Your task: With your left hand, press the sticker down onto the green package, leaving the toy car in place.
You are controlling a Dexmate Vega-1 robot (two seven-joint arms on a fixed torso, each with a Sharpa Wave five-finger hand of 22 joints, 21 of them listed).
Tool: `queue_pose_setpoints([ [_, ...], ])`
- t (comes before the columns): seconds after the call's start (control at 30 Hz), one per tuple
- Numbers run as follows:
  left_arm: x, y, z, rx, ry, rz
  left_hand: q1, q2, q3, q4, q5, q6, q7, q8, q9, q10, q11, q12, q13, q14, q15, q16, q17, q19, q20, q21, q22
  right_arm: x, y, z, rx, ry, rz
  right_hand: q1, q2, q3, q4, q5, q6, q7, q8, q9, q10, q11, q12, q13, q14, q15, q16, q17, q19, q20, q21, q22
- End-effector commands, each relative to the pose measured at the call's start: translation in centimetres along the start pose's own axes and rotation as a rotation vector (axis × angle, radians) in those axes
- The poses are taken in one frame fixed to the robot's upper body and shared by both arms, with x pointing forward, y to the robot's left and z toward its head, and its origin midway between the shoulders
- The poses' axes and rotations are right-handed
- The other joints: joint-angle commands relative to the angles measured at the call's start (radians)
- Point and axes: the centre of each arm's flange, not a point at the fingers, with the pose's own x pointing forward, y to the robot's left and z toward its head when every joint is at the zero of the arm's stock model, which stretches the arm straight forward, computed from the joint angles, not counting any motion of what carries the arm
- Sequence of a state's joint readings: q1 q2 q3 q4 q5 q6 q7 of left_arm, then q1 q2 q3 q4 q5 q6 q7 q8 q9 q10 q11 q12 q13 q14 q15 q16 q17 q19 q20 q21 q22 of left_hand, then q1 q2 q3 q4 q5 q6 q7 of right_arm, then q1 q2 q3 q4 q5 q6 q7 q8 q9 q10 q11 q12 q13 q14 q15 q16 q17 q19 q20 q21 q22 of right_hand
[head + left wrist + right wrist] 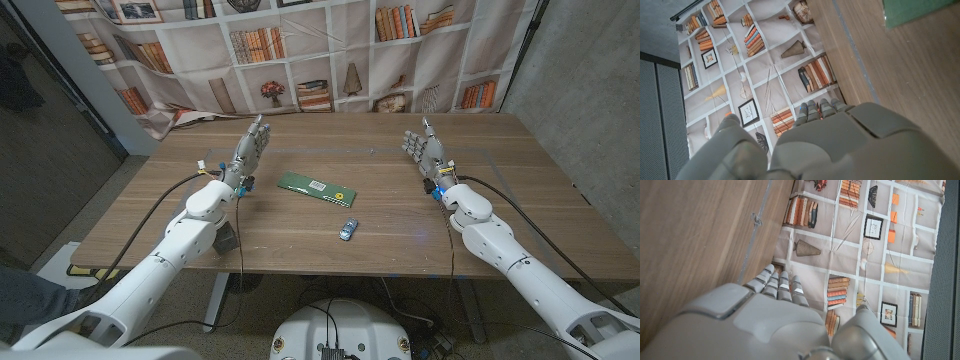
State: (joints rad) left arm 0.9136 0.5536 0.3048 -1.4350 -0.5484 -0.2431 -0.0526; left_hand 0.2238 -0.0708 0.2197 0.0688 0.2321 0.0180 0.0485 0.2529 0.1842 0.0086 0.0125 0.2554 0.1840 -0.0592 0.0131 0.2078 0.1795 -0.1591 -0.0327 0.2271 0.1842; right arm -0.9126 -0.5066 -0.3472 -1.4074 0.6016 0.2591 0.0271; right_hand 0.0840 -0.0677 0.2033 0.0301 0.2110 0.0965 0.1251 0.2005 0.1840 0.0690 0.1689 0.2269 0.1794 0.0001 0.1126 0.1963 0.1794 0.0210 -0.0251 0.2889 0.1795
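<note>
A flat green package (314, 186) lies slantwise in the middle of the table, with a white sticker (318, 185) on its top and a small yellow mark near its right end. A corner of the package (920, 10) also appears in the left wrist view. A small blue toy car (348, 229) stands on the table just in front of the package's right end. My left hand (249, 150) stands to the left of the package, fingers straight and apart, holding nothing. My right hand (427, 149) stands to the right of the package, open the same way.
The wooden table (234, 260) has its far edge against a backdrop printed with bookshelves (300, 50). Black cables run along both forearms down past the table's front edge. A concrete wall (590, 90) rises on the right.
</note>
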Motion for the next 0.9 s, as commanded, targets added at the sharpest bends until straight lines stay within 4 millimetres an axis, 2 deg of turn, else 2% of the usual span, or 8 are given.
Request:
queue_pose_setpoints([
  [0.03,-0.9,0.0,1.6,0.108,-0.043,-0.007,0.018,0.003,0.002,-0.009,-0.008,0.032,-0.002,0.01,0.002,0.023,-0.002,0.005,0.004,0.014,-0.007,0.006,0.001,0.011,0.004,0.008,0.002,-0.2,0.6,0.3,-0.015,-0.007,0.002,0.011,0.003,0.005,-0.002,0.002,0.009,0.017,0.005,0.002,0.006,0.002,0.005,0.004,0.013,0.003,0.003,0.002,0.009,0.0,0.0,0.002],
  [0.47,-1.3,-1.4,2.8,0.283,-0.092,-0.01,0.055,0.026,0.016,-0.025,-0.013,0.045,-0.01,0.004,0.002,0.049,-0.014,0.004,0.004,0.041,-0.019,0.004,0.0,0.056,0.001,0.02,0.001,0.0,0.9,1.0,-0.016,-0.009,0.002,0.015,0.007,0.006,-0.004,0.0,0.012,0.014,0.005,0.002,0.008,0.003,0.004,0.005,0.013,0.003,0.001,0.002,0.01,0.0,-0.004,0.002],
  [0.57,-1.2,-1.6,2.9,0.301,-0.101,-0.023,0.071,0.031,0.021,-0.032,-0.016,0.046,-0.014,-0.001,0.002,0.058,-0.019,0.002,0.004,0.063,-0.022,0.006,0.0,0.077,0.014,0.026,0.001,-0.1,1.0,1.2,-0.023,-0.011,-0.001,0.016,0.009,0.007,-0.005,0.0,0.013,0.014,0.004,0.002,0.008,0.003,0.003,0.005,0.013,0.004,0.0,0.002,0.011,0.0,-0.005,0.003],
  [0.77,-1.2,-2.5,3.7,0.395,-0.118,-0.042,0.089,0.035,0.026,-0.042,-0.02,0.047,-0.021,-0.005,0.003,0.073,-0.023,0.002,0.004,0.078,-0.013,0.007,0.001,0.098,0.017,0.031,0.002,-0.7,1.0,1.5,-0.03,-0.016,-0.01,0.018,0.011,0.007,-0.006,-0.001,0.016,0.01,0.005,0.002,0.01,0.001,0.003,0.005,0.013,0.004,0.0,0.002,0.012,0.001,-0.007,0.003],
  [0.8,-1.2,-2.6,3.8,0.399,-0.12,-0.048,0.091,0.036,0.026,-0.043,-0.02,0.047,-0.021,-0.006,0.003,0.074,-0.023,0.002,0.004,0.079,-0.012,0.006,0.001,0.099,0.021,0.031,0.002,-0.8,1.0,1.5,-0.03,-0.016,-0.011,0.018,0.012,0.007,-0.006,-0.001,0.016,0.01,0.005,0.002,0.01,0.0,0.003,0.005,0.013,0.004,-0.001,0.002,0.012,0.001,-0.007,0.003],
  [0.9,-1.4,-3.0,4.0,0.42,-0.125,-0.058,0.115,0.043,0.033,-0.056,-0.026,0.062,-0.035,-0.006,0.003,0.078,-0.026,-0.005,0.005,0.081,-0.016,0.0,0.001,0.091,0.075,0.024,0.004,-1.0,1.0,1.6,-0.028,-0.017,-0.014,0.019,0.013,0.008,-0.007,-0.001,0.018,0.008,0.005,0.002,0.011,0.0,0.003,0.005,0.013,0.003,-0.001,0.002,0.012,0.001,-0.008,0.003],
])
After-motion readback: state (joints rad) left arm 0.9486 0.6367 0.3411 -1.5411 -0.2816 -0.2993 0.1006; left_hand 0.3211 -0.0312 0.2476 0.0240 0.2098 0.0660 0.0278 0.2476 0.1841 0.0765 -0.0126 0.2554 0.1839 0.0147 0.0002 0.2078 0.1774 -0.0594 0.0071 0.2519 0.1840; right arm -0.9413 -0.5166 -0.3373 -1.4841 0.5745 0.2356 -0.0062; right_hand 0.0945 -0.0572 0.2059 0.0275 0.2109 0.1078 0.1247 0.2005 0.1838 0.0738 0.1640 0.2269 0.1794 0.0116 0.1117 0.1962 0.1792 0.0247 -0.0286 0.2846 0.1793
